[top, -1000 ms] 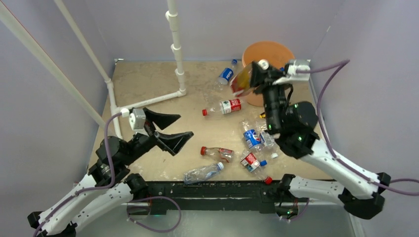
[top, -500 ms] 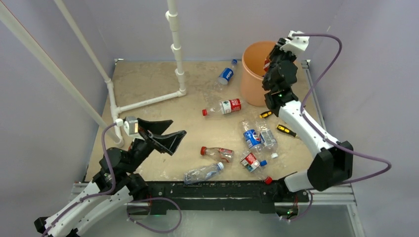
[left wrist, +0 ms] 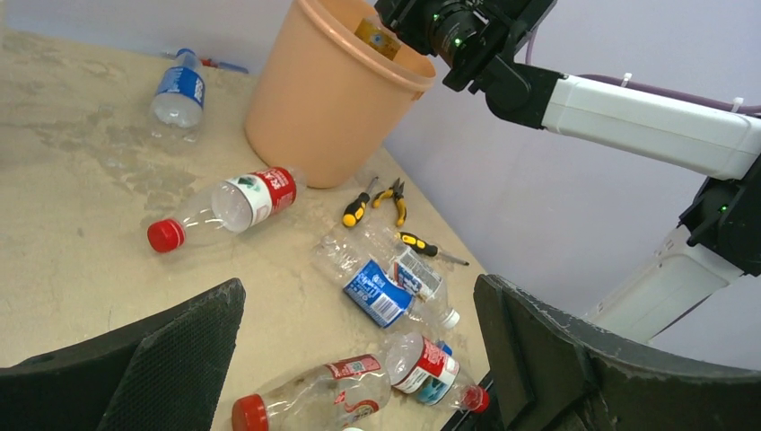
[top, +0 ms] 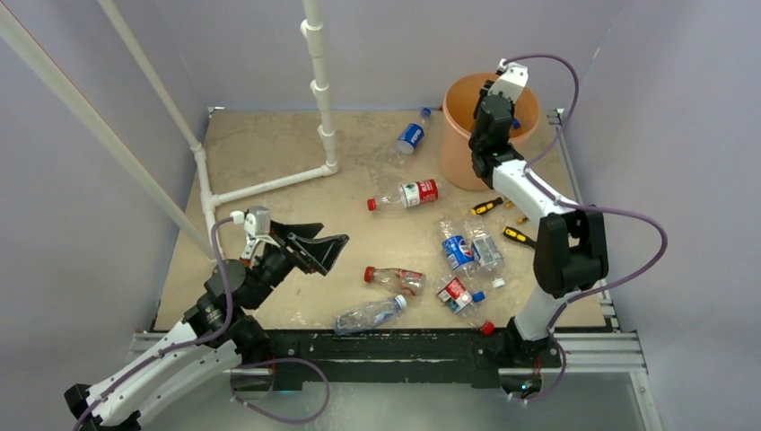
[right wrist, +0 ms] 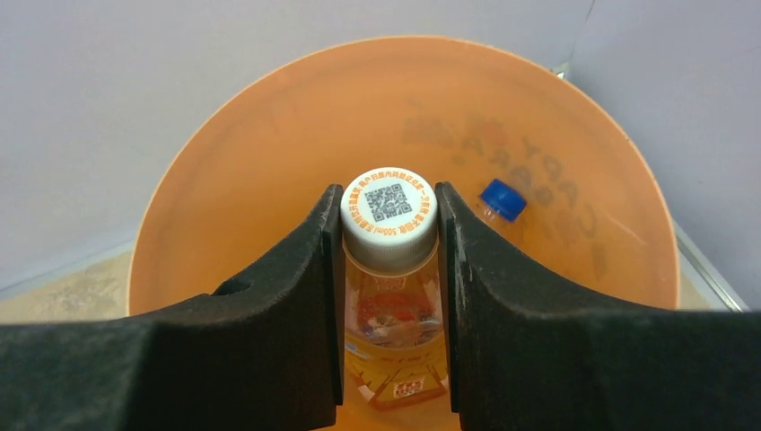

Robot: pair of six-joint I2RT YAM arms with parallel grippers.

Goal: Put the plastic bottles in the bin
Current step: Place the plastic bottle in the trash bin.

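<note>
Table [top: 269, 144]: your left fingers [top: 319, 253] hang released, empty, over its near-left part. Plastic bottles [top: 419, 192] lie scattered mid-table. Your right fingers [right wrist: 287, 296] clench an amber bottle [right wrist: 395, 328] at its white cap [right wrist: 389, 208], inside the bin [right wrist: 269, 153].

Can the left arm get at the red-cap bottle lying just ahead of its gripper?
Probably yes. The left gripper is open and points toward the bottle, which lies flat on the table just beyond it. Nothing sits between them, and nothing is stacked on the bottle.
</note>
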